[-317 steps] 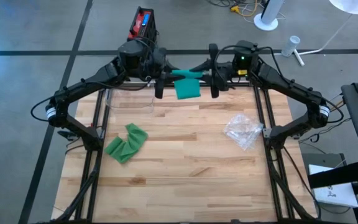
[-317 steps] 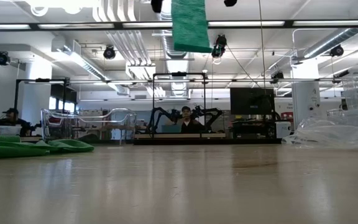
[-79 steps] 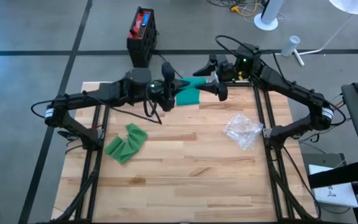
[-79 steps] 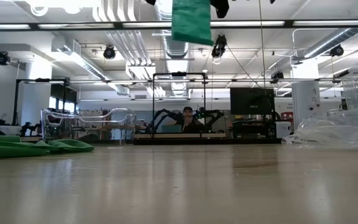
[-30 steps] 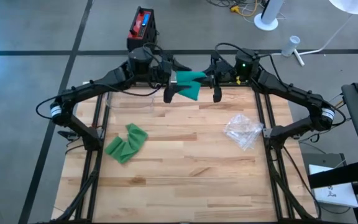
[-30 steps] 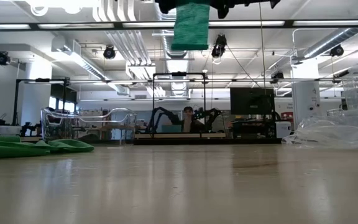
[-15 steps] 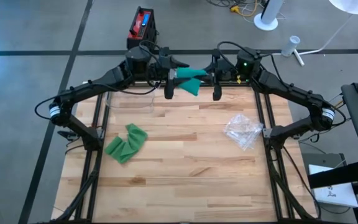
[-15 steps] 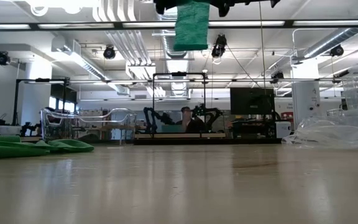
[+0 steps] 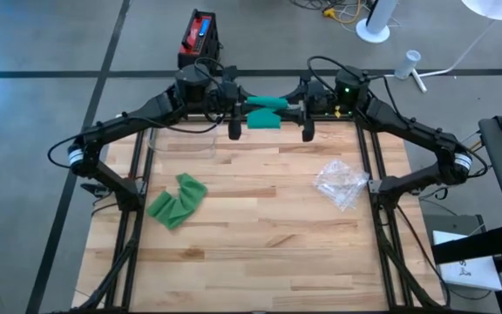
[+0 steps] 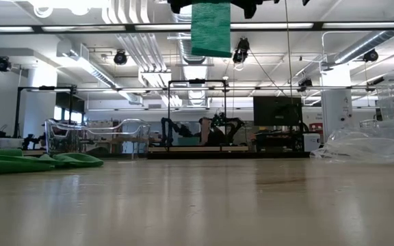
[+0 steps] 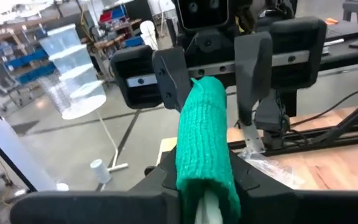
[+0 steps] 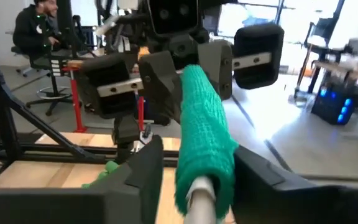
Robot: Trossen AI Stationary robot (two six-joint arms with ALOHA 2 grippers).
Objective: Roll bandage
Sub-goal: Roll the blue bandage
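Green bandage roll [image 9: 264,113] hangs above the tabletop [image 9: 260,227] at upper centre of the high view, its long axis running between the grippers; left gripper [image 9: 234,112] has its jaws closed on one end, while right gripper [image 9: 307,113] shows its jaws parted around the other.

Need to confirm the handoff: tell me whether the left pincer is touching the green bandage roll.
Touching. In the left wrist view the left pincer is closed on the end of the green bandage roll, with no gap showing.

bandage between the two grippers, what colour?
Green, a knit-textured bandage wound on a pale core; it shows best in the left wrist view.
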